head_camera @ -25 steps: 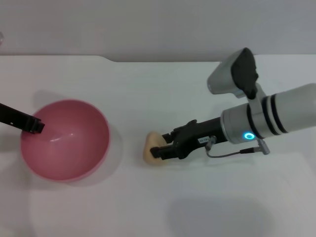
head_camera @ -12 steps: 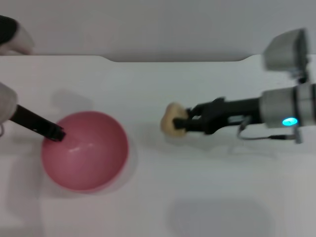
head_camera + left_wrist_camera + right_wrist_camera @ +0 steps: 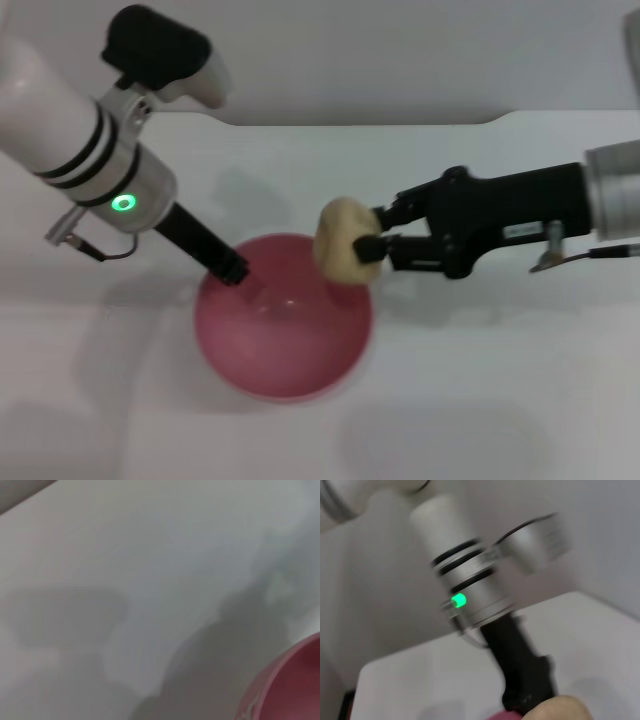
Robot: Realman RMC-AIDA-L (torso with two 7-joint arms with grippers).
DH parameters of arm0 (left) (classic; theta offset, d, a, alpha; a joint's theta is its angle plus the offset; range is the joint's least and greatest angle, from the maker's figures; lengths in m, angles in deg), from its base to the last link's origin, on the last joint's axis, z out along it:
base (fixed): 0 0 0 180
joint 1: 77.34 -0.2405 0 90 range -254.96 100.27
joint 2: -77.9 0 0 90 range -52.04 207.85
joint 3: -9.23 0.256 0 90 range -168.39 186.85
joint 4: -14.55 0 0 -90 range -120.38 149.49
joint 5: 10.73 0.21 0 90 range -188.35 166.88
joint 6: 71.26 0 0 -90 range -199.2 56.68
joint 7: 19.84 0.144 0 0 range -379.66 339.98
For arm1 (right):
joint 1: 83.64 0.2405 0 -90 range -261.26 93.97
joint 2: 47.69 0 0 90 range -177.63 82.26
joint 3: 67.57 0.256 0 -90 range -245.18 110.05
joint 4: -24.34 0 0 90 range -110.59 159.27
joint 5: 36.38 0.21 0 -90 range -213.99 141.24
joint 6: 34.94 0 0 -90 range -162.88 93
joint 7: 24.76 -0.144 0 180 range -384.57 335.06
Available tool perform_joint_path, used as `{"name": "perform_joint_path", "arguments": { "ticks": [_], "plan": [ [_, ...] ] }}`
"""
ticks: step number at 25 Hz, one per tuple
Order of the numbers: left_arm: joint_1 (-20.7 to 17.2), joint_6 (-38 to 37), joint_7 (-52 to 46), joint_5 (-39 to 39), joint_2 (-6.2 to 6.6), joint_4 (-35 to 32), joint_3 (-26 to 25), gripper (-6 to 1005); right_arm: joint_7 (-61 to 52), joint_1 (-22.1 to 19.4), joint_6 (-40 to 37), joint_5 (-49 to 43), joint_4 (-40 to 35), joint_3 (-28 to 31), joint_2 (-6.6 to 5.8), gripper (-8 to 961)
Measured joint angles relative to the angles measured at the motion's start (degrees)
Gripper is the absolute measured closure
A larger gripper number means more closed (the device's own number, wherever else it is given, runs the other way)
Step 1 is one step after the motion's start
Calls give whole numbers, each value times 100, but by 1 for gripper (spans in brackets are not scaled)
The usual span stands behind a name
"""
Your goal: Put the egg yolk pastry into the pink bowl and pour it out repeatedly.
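Note:
The pink bowl [image 3: 285, 320] stands on the white table [image 3: 480, 400] in the middle of the head view. My left gripper [image 3: 232, 270] is shut, with its tips inside the bowl at the far-left rim; a bit of that rim shows in the left wrist view [image 3: 295, 685]. My right gripper [image 3: 370, 238] is shut on the egg yolk pastry [image 3: 342, 242], a pale beige lump held in the air above the bowl's right rim. The pastry's top edge shows in the right wrist view [image 3: 560, 709], with my left arm [image 3: 475, 590] behind it.
The white table runs to a grey wall at the back [image 3: 350, 60]. Nothing else stands on it in these views.
My left gripper has dragged the bowl to the right, to the middle. My right gripper has lifted the pastry off the table and carried it over the bowl's right rim.

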Motion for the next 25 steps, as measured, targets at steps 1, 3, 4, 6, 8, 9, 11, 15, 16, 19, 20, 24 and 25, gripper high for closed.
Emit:
{"name": "perform_joint_path", "arguments": {
  "ticks": [1, 3, 4, 6, 8, 9, 11, 15, 16, 19, 20, 24, 25],
  "plan": [
    [0, 0, 0, 0, 0, 0, 0, 1000, 0, 0, 0, 0, 0, 0, 0, 659],
    [64, 20, -1, -151, -1, -14, 103, 1000, -175, 206, 47, -290, 131, -153, 23, 684],
    [79, 23, -2, -223, -1, -27, 129, 1000, -291, 294, 68, -405, 219, -227, 24, 696],
    [87, 27, -3, -317, -1, -38, 161, 999, -546, 530, 125, -614, 465, -326, 24, 685],
    [97, 39, -3, -406, -8, -46, 236, 999, -614, 717, 143, -727, 671, -373, 35, 675],
    [97, 39, -3, -406, -8, -46, 236, 999, -616, 735, 144, -727, 672, -382, 37, 670],
    [94, 51, -5, -422, -11, -47, 263, 999, -617, 738, 143, -727, 661, -391, 40, 659],
    [54, 59, -12, -432, -9, -48, 245, 1000, -676, 674, 120, -708, 509, -370, 39, 638],
    [47, 64, -12, -433, -6, -48, 243, 1000, -712, 642, 110, -714, 456, -363, 35, 607],
    [26, 125, -13, -435, 5, -47, 238, 1000, -929, 506, 127, -734, 254, -316, 27, 516],
    [1, 193, -13, -431, 9, -49, 237, 1000, -1069, 434, 156, -738, 171, -242, 22, 485],
    [-303, 828, -4, -393, 32, -224, 260, 1000, -1479, 156, 229, -752, 63, 584, -5, 490],
    [-397, 1008, 11, -392, 36, -275, 267, 1000, -1521, 84, 230, -757, 62, 839, -13, 491]
  ]
}}
